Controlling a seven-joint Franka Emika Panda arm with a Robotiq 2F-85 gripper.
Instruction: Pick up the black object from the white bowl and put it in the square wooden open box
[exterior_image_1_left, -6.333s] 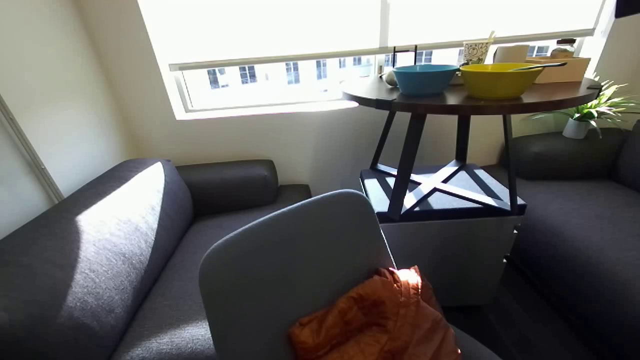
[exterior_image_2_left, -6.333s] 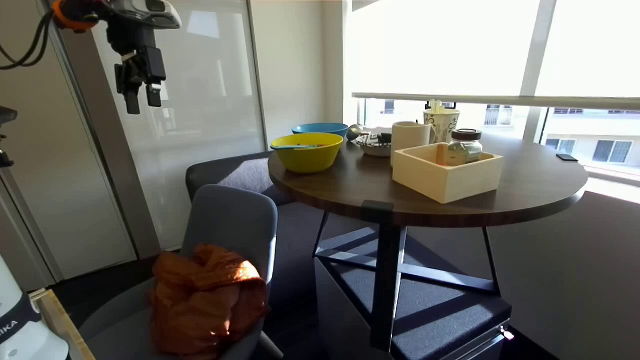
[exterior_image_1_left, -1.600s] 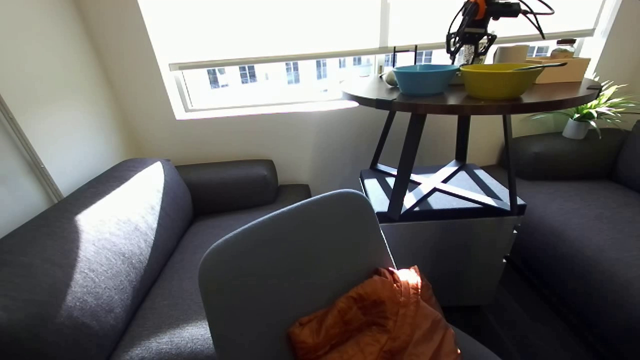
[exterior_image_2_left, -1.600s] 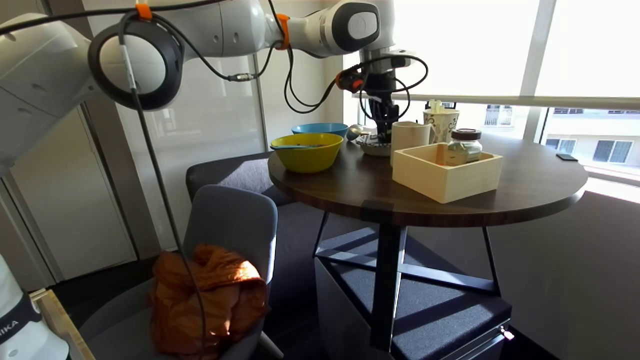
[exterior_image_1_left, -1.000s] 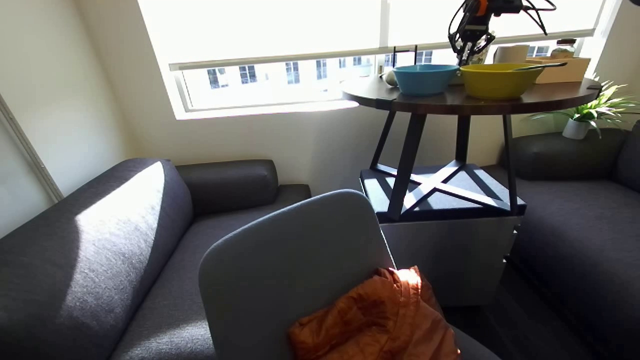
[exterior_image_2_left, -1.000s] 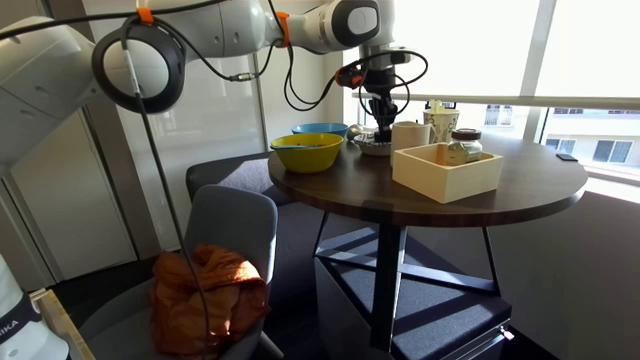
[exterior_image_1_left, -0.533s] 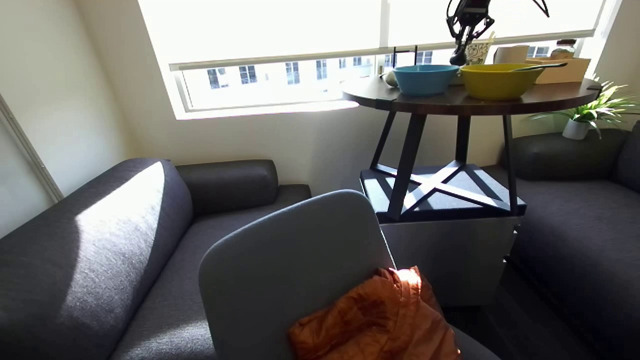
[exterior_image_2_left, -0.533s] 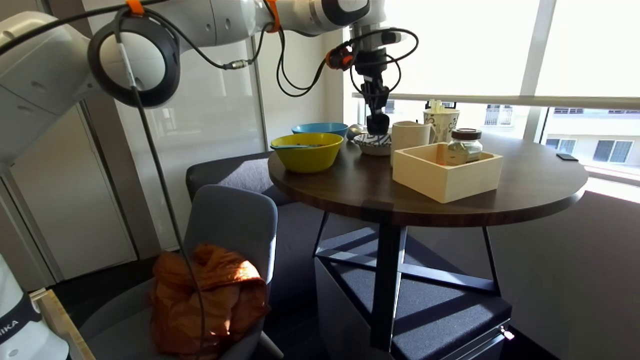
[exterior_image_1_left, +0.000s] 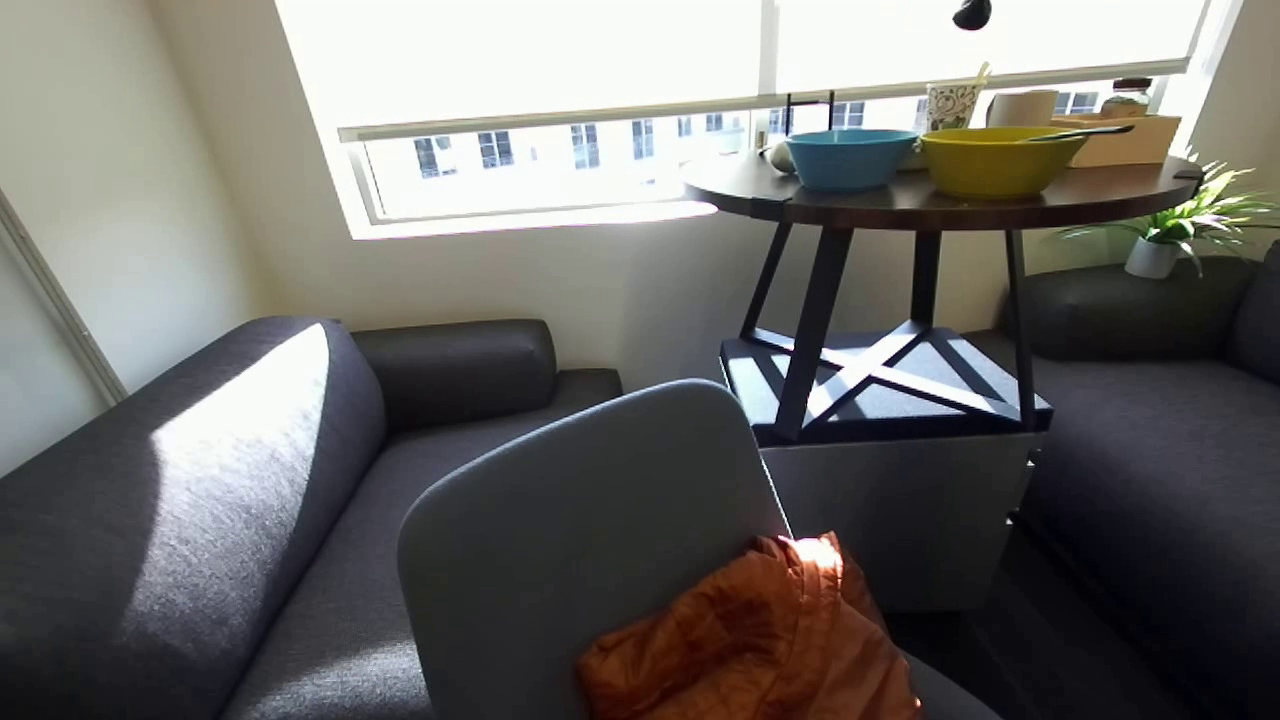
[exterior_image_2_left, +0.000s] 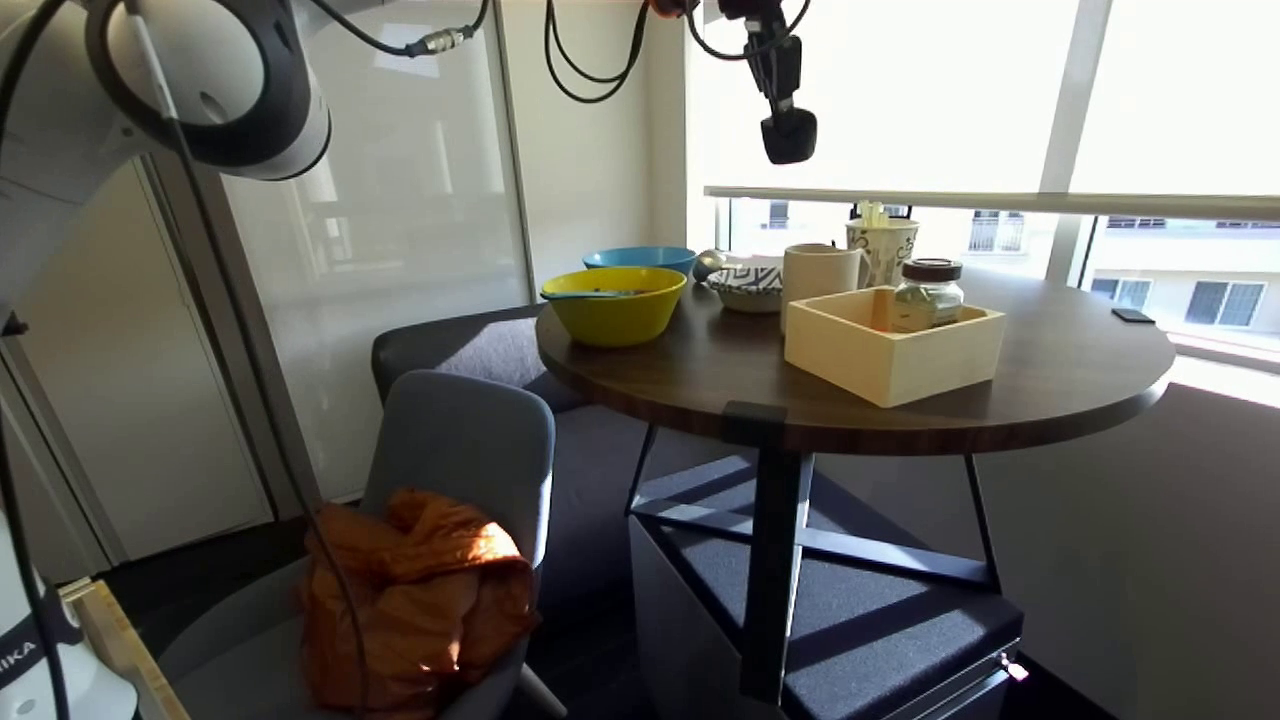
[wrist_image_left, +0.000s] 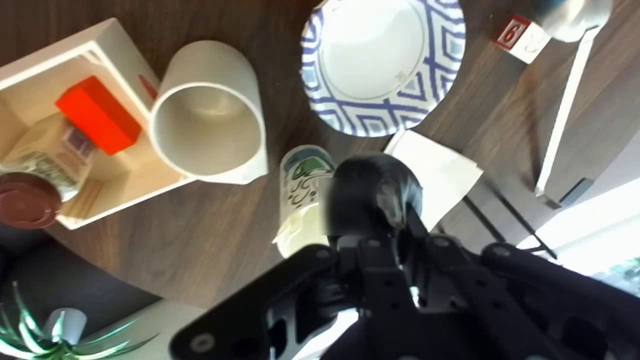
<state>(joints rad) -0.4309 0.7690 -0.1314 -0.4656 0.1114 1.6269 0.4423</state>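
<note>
In an exterior view: note black object (exterior_image_1_left: 972, 14) well above table (exterior_image_1_left: 900, 214). In an exterior view: confirm gripper (exterior_image_2_left: 785, 104) clamped on it; carry to wooden box (exterior_image_2_left: 840, 347) by table's near edge. In wrist view: clear mug (wrist_image_left: 212, 75) and jar (wrist_image_left: 47, 167); release low.

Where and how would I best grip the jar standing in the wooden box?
Probably by its brown lid, from straight above: in an exterior view the jar looks upright, the lid standing higher than the wooden box, whose walls may hamper a side approach. The gripper holds the black object, so release that first.
</note>
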